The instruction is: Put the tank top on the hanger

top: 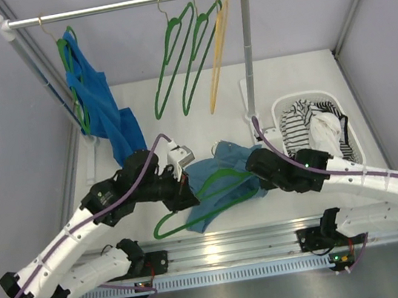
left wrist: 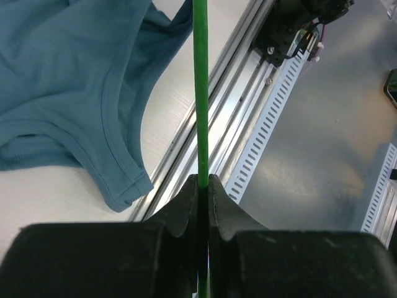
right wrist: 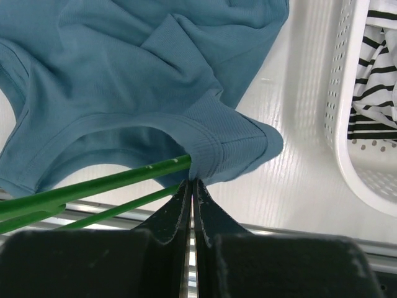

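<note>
The teal-blue tank top [top: 204, 175] lies rumpled on the white table between my arms. A dark-green hanger [top: 195, 221] lies across it, one end tucked into a strap. My left gripper [top: 183, 190] is shut on the hanger's thin green rod [left wrist: 200, 93], with the tank top [left wrist: 68, 93] to its left in the left wrist view. My right gripper [top: 256, 167] is shut on the ribbed edge of the tank top's strap [right wrist: 223, 146], right where the hanger's arm [right wrist: 111, 181] goes under the cloth. The hanger's hook shows at the tank top's far edge.
A clothes rack [top: 125, 5] stands at the back with a royal-blue garment [top: 97, 97] on a green hanger, two bare green hangers [top: 185, 54] and a yellow one [top: 218, 49]. A white basket [top: 359, 141] with striped cloth sits at right. A metal rail [top: 221, 249] runs along the near edge.
</note>
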Controlling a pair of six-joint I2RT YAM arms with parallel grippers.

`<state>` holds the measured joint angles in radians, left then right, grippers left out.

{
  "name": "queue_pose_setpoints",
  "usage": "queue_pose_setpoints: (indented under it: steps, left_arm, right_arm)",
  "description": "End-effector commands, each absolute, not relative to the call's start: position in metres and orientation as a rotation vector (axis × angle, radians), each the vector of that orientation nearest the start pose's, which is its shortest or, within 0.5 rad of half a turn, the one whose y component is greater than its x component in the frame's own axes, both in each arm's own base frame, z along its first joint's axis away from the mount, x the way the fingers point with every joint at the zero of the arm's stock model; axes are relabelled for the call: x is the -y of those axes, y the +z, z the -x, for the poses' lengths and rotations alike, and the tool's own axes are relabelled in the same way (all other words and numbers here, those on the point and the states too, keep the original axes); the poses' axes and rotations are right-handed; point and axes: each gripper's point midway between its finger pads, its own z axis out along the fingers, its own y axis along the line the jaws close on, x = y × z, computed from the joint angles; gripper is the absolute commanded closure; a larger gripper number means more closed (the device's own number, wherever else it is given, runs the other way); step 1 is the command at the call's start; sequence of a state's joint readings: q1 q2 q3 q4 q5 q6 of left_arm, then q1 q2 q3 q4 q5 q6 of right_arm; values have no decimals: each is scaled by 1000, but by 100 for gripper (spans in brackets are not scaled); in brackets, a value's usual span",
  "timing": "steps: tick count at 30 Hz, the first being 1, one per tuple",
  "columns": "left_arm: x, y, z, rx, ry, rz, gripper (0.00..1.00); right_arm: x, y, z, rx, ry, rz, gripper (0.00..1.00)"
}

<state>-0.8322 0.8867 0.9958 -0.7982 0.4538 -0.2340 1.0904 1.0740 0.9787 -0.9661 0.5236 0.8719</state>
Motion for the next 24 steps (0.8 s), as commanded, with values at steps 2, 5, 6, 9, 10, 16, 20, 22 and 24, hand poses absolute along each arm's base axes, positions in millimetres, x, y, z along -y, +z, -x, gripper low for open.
queue_pose_setpoints:
  steps: [2, 5, 6, 9, 10, 16, 20, 22, 24]
  left_arm:
    - [256, 254, -109, -2024, -1136, -947, 100]
    - [262, 247, -109, -2026, -1165, -950, 100]
    - [264, 246, -110, -2020, -1171, -949, 100]
    - [269, 244, -113, -2002, -1189, -932, 100]
    - [271, 244, -113, -1995, -1198, -931, 100]
    - [279, 242, -117, -1961, -1233, -888, 100]
    - [285, 240, -128, -1941, -1227, -826, 100]
    - [285, 236, -133, -1937, -1212, -799, 100]
    - [288, 237, -136, -1917, -1217, -786, 100]
  right_arm:
    - [-197, 187, -175, -2369, 242, 84, 100]
    - [-200, 199, -180, -2346, 241, 93, 100]
    - [-199, 203, -182, -2334, 234, 88, 100]
    - [-201, 211, -185, -2315, 231, 97, 100]
    - [-201, 213, -186, -2311, 231, 103, 100]
    - [-207, 222, -188, -2301, 251, 128, 100]
    - [-211, 233, -189, -2281, 291, 129, 100]
    - [-211, 237, -188, -2278, 302, 139, 100]
    - [-211, 238, -187, -2278, 301, 150, 100]
